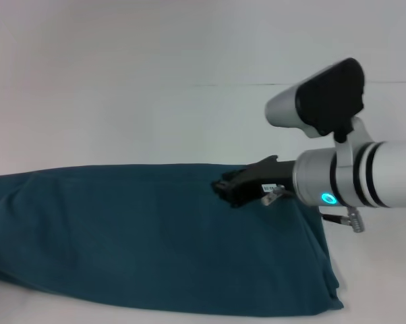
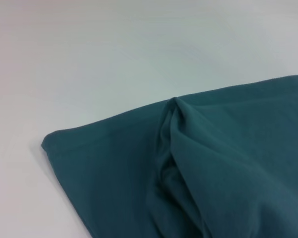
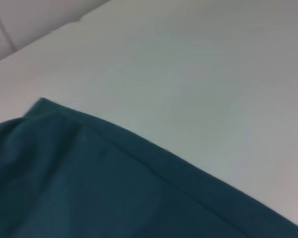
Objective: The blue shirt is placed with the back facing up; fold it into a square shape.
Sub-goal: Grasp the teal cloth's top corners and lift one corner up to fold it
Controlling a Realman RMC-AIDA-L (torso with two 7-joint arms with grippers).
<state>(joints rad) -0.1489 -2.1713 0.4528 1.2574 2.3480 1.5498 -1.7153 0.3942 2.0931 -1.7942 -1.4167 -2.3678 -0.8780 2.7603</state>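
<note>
Shirt (image 1: 142, 236) sits under the right gripper (image 1: 224, 190), which reaches in from the right at the far edge of the cloth, tip low over or on the fabric near the top hem; can't tell contact or whether the fingers are apart or together, they read as one dark mass in the head view. My read: it's placed there to take that far edge and carry it over for the next fold. Left gripper isn't visible in any view; its wrist camera looks down on a corner of the shirt (image 2: 188, 168), so that arm is presumably holding the cloth at the left end. Shirt lies on the white table (image 1: 156, 88) as a long band running left to right, left end cut off by the frame, right end squared off with a doubled edge. Plain teal, no lettering showing. A raised pucker runs in from the edge in the left wrist view; right wrist view shows a clean stitched hem (image 3: 154, 158). Band, not yet a square, so folds remain.
</note>
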